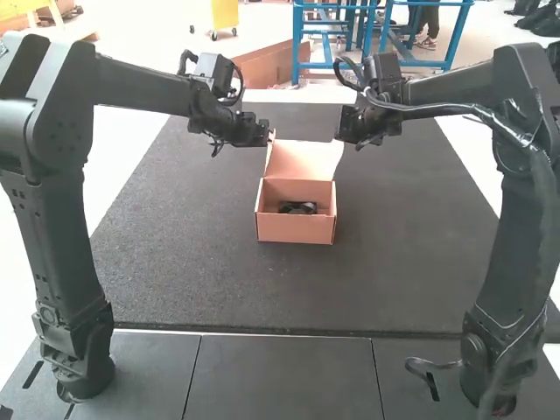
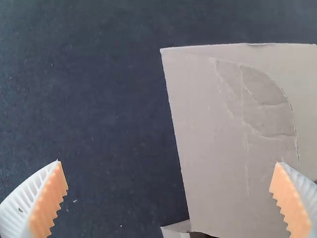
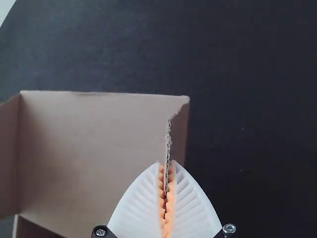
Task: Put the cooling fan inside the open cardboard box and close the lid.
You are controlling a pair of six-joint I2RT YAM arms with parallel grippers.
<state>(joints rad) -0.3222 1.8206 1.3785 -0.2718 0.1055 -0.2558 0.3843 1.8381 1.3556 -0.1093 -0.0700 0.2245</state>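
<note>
**Right pincer** (image 3: 167, 166): white ribbed fingers with orange pads, pressed together on the right-hand edge of the lid (image 3: 94, 148). The cardboard runs edge-on between the pads. The grip looks meant to steer the flap, since a pinch on its side edge gives control of the hinge swing.

**Left pincer** (image 2: 168, 168): fingers (image 2: 47, 196) spread wide, holding nothing. It hangs at the lid's left corner, with the flap's edge lying between the two pads and touching neither. It is probably posted there to steady or push the opposite side as the flap folds.

**Lid**: one cardboard panel, standing roughly upright from the rear wall of the cardboard box (image 1: 296, 223), not yet folded over. A curved crease or tear mark shows on its face in the left wrist view. Its right edge is ragged where the right pincer grips it.

**Cardboard box**: small and open-topped, at mid-mat between the two arms with its front wall towards the camera. It sits square and central, so either arm can reach the flap.

**Cooling fan** (image 1: 297, 208): a dark object lying on the floor of the box. Its placement appears done.

**Mat** (image 1: 175, 227): a dark sheet covering the middle of the table (image 1: 122, 175) under the box, likely there to stop the box sliding.

**Status**, judged from the above: the closing of the lid remains, and it needs a forward and downward fold.
</note>
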